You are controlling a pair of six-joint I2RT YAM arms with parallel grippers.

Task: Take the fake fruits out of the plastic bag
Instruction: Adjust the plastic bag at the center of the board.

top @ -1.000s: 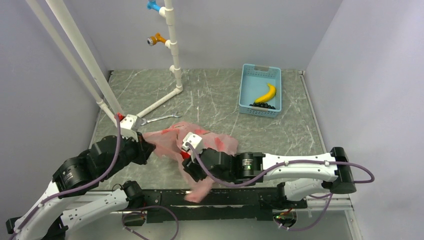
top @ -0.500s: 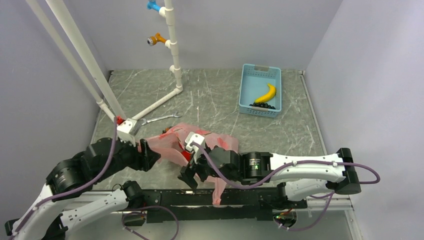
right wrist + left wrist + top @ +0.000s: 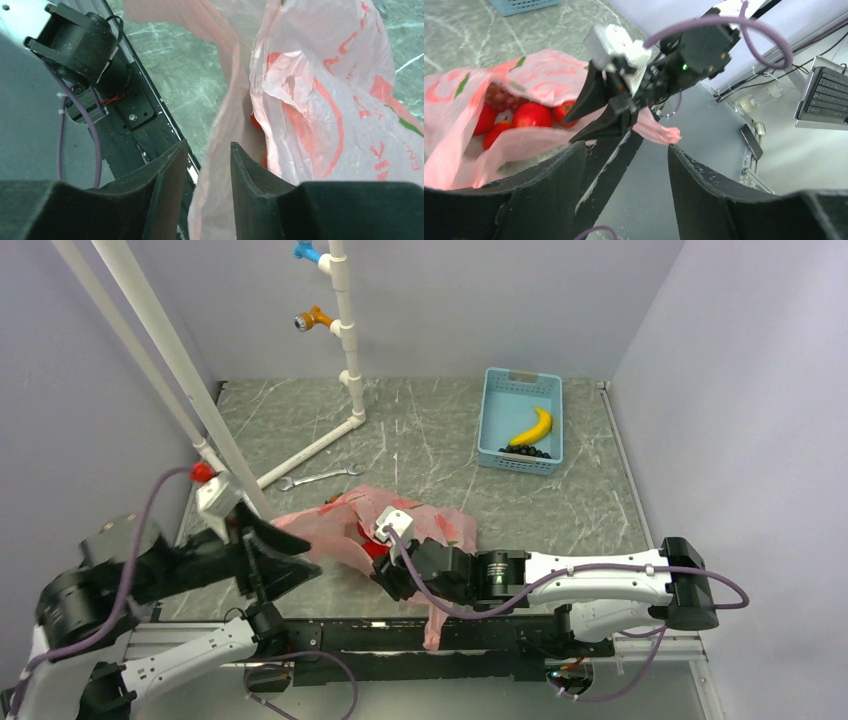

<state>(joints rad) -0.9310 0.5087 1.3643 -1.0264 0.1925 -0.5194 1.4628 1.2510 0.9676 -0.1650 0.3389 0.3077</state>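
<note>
- The counter (image 3: 430,430) carries one plastic bag (image 3: 445,525), lying near centre with a strip of film trailing over the near edge.
- We judge the bag to be thin, soft, crinkly film: light, slippery, easily torn. Take hold at a rim fold or handle, not across the fruit.
- The left hand (image 3: 624,149) is spread and holds nothing, left of the bag.
- The right hand (image 3: 209,145) is closing on a fold of bag film at the near side of the mouth.
- The fake fruits (image 3: 529,114) sit inside the bag. We count four glossy red round pieces and one grape bunch (image 3: 499,95); others may be hidden. They look rigid, light and smooth, so grip each across its widest part.
</note>
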